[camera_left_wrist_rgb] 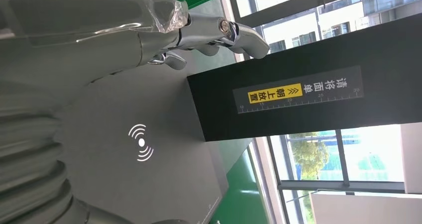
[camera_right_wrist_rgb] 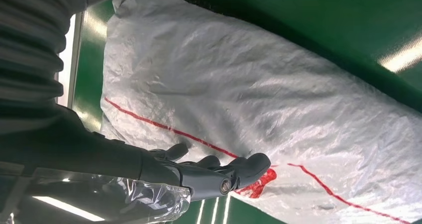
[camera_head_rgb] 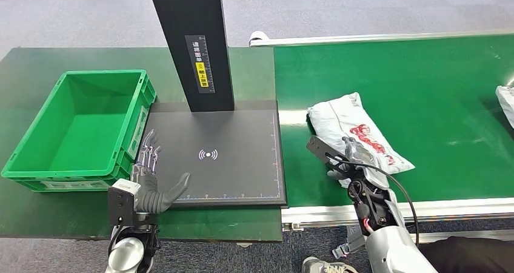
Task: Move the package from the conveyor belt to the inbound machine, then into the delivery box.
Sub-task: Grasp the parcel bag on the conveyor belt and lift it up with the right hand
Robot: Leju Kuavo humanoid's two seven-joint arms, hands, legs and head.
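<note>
The package [camera_head_rgb: 354,133], a white plastic bag with red print, is seen lying flat on the green conveyor belt [camera_head_rgb: 424,85], near the belt's left end and its near metal rail [camera_head_rgb: 400,210]. Open belt surface is left beyond it and to its right; a second white bag [camera_head_rgb: 507,105] is cut off at the far right edge. The right hand [camera_head_rgb: 350,155] is held over the package's near end with fingers [camera_right_wrist_rgb: 244,167] extended across the wrinkled plastic; the bag is not gripped. The inbound machine [camera_head_rgb: 218,158] is noted as a bare black pad with a white signal mark, a black column [camera_head_rgb: 194,42] rising at its rear edge. The left hand [camera_head_rgb: 151,185] is kept released, fingers spread, at the pad's near-left corner, just beside the green delivery box [camera_head_rgb: 36,145]. The box stands on the counter [camera_head_rgb: 36,67], touching the pad's left edge.
</note>
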